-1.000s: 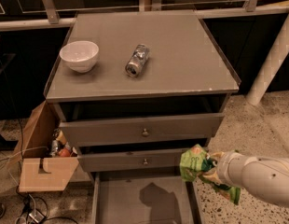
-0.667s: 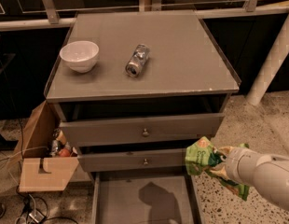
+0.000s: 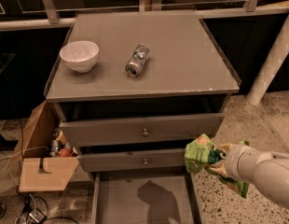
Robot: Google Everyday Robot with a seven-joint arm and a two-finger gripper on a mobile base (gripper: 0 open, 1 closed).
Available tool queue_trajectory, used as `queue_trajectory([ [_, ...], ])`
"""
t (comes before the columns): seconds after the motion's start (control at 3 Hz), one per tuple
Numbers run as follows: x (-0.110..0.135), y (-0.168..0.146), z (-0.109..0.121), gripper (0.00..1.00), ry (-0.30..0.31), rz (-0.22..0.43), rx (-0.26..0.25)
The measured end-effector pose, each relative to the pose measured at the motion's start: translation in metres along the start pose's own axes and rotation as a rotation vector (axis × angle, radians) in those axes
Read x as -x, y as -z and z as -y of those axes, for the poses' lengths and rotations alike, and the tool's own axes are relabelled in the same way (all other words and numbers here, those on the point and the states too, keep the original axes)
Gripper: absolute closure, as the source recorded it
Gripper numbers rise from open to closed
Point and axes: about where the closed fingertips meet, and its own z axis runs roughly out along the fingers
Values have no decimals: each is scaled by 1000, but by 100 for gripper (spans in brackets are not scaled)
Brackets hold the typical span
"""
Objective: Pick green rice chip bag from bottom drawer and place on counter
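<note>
My gripper [image 3: 220,161] is at the right of the cabinet, level with the middle drawer, and is shut on the green rice chip bag [image 3: 200,155], a crinkly light-green pouch held in the air beside the drawer fronts. The white arm runs off to the lower right. The bottom drawer [image 3: 144,202] is pulled open below, its grey floor bare with the arm's shadow on it. The counter [image 3: 182,55] is the flat grey cabinet top above.
A white bowl [image 3: 79,56] stands at the counter's left and a silver can [image 3: 137,60] lies on its side near the middle. A cardboard box [image 3: 39,162] with small items sits on the floor at the left. A white post [image 3: 270,59] stands at the right.
The gripper with the bag has risen a little, still level with the middle drawer. Nothing else has moved.
</note>
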Motion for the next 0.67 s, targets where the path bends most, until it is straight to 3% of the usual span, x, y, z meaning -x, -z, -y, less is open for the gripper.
queue_trajectory([
  [0.33,8,32,32,100,17,12,-88],
  [0.67,32,116,85,100,110,28,-286],
])
